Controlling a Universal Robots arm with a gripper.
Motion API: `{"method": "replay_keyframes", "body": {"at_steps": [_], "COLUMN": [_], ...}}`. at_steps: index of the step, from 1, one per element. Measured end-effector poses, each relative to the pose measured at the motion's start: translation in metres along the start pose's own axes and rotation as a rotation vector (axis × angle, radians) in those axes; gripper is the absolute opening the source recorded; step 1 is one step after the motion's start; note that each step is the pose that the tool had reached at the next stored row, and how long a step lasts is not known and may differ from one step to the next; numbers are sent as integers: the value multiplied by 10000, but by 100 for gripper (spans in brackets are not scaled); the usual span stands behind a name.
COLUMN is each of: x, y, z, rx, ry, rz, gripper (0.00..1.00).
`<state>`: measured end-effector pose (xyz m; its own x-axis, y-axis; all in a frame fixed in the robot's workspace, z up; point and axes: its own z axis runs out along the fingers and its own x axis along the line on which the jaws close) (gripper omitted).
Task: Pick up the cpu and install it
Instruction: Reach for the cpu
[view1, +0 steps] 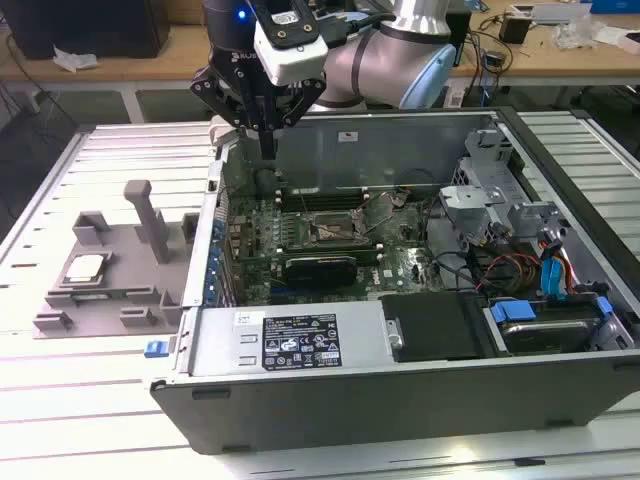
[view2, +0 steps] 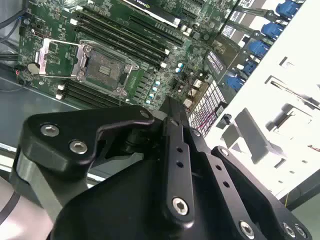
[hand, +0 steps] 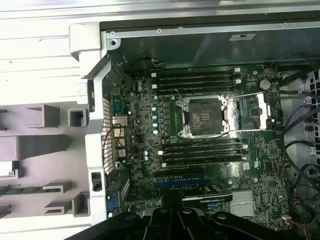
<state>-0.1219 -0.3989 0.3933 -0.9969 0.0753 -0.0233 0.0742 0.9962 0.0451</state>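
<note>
Above case (view1: 400, 395) | claw (view1: 268, 148) pinched closed, empty (cpu (view1: 85, 267) on tray (view1: 130, 262))

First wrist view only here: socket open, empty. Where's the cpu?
Observer: The cpu lies flat on the grey fixture outside the case, on the exterior view's left.
Operator: Gripper on it?
Observer: No. The gripper hangs over the case, at its end near the fixture, apart from the cpu.
</note>
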Motion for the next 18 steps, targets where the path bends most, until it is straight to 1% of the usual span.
{"method": "replay_keyframes", "body": {"at_steps": [8, 18], "x": [4, 56], "y": [0, -3], "z": [0, -1], "rx": [0, 0], "ry": [0, 0], "rz": [0, 0], "gripper": [11, 11]}}
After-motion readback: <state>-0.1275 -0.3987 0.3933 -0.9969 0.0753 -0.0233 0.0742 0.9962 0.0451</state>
